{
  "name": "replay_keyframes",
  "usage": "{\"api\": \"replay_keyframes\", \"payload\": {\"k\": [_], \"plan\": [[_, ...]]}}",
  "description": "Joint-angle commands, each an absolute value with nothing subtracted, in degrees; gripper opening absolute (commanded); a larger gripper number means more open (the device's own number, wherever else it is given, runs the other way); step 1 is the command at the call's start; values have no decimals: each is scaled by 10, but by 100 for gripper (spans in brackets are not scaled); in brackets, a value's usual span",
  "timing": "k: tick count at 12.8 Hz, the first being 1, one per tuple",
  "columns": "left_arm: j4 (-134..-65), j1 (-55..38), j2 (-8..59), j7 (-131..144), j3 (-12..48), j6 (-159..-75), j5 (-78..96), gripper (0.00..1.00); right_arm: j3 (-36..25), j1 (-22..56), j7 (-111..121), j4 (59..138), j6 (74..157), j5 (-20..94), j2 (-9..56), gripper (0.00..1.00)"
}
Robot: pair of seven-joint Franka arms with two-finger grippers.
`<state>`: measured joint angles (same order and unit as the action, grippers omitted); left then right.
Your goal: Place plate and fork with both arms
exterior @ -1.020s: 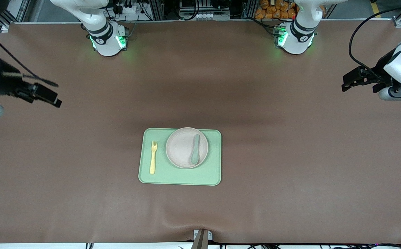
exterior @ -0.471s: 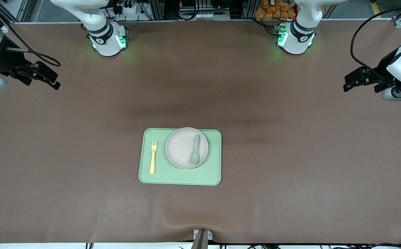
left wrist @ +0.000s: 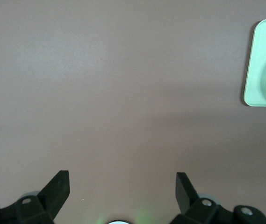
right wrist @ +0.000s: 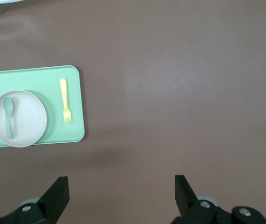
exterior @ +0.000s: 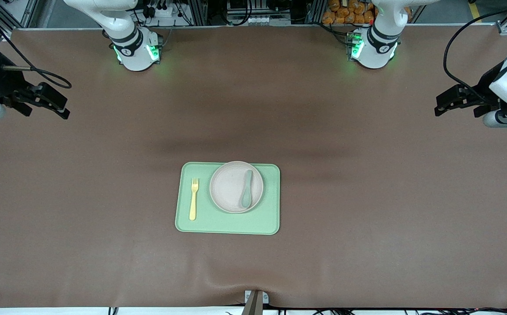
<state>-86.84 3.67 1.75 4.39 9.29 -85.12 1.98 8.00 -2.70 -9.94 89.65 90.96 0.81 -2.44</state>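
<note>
- The plate (exterior: 236,187) sits on a green tray (exterior: 227,225) in the middle of the tabletop (exterior: 367,218), with a grey-green spoon (exterior: 246,189) lying in it.
- The fork (exterior: 194,199) lies flat on the tray just beside the plate, toward the right arm's end, tines pointing toward the robots' bases.
- The left end effector (exterior: 443,102) hangs open and empty over the left arm's end of the tabletop; the right end effector (exterior: 54,103) hangs open and empty over the other end. Both are well apart from the tray.
- The plate looks light, stiff and smooth; its raised rim is likely the only place to pinch, and it could slip or tip the spoon.
- The fork looks light and thin; the middle of its handle seems the best hold, though it lies low against the tray.
- The right wrist view shows most of the tray, and plate, spoon and fork whole; the left wrist view catches only a tray corner and a sliver of plate, no fork.
</note>
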Motion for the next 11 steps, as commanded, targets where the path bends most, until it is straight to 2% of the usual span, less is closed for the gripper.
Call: {"api": "replay_keyframes", "payload": {"k": [1,11], "plan": [[-866,40,12,46,96,-850,14,100,88,-42,-68,888,904,-3,-21,100],[-866,40,13,46,98,-851,14,100,83,-44,-21,889,904,-4,-21,100]]}}
